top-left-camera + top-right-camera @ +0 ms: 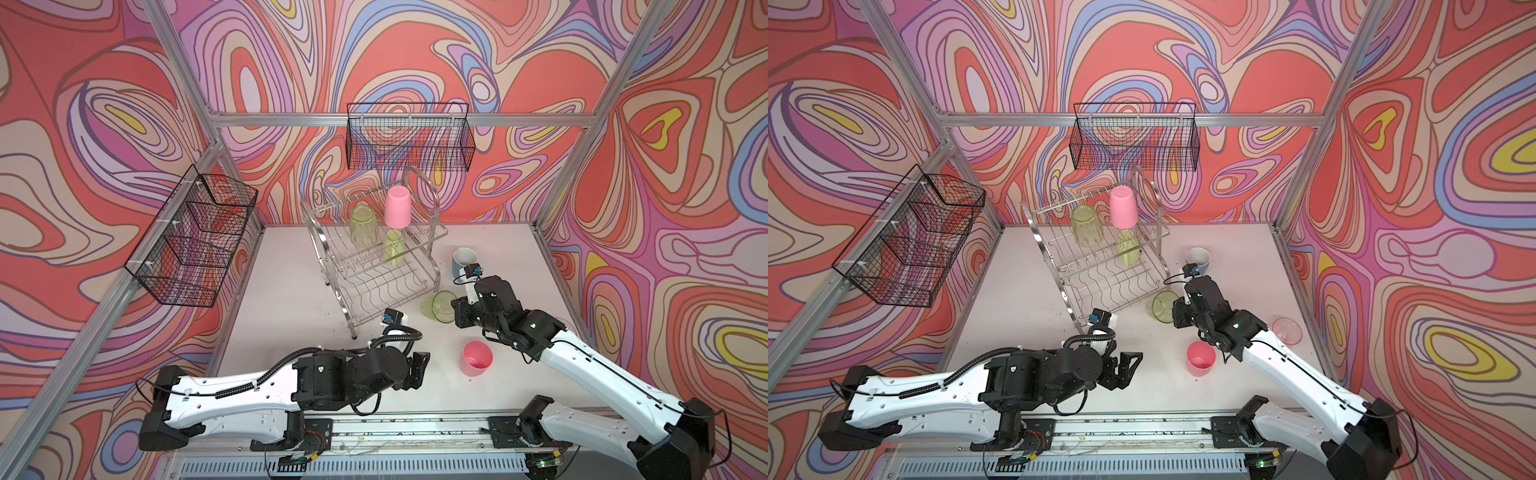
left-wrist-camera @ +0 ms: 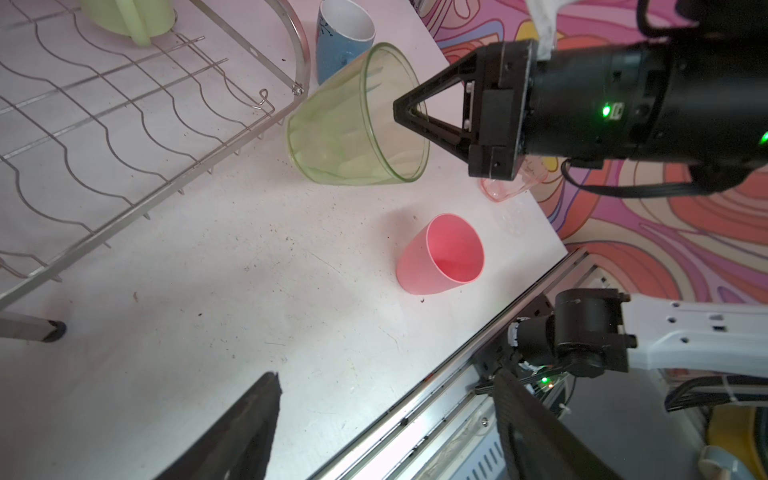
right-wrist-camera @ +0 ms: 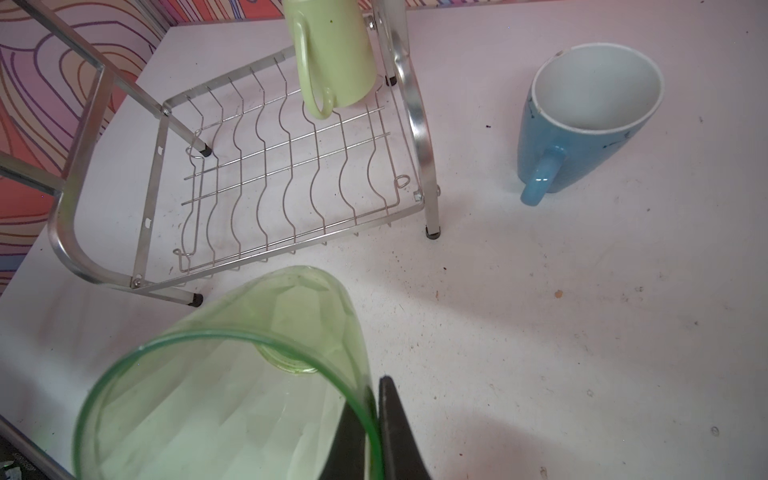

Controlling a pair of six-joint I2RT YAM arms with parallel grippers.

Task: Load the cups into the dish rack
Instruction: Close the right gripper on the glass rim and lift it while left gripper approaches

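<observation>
Right fingers (image 2: 401,110) pinched shut on rim of tilted clear green plastic cup (image 2: 357,124), at 4 o'clock of shiny silver two-tier wire dish rack (image 1: 386,286), left fingers (image 1: 420,368) spread wide, empty, over white desk (image 1: 291,316), opaque pink tumbler (image 1: 477,358) at their 3 o'clock

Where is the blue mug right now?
In both top views the blue mug stands upright on the table right of the dish rack, just beyond the tilted clear green cup.
</observation>
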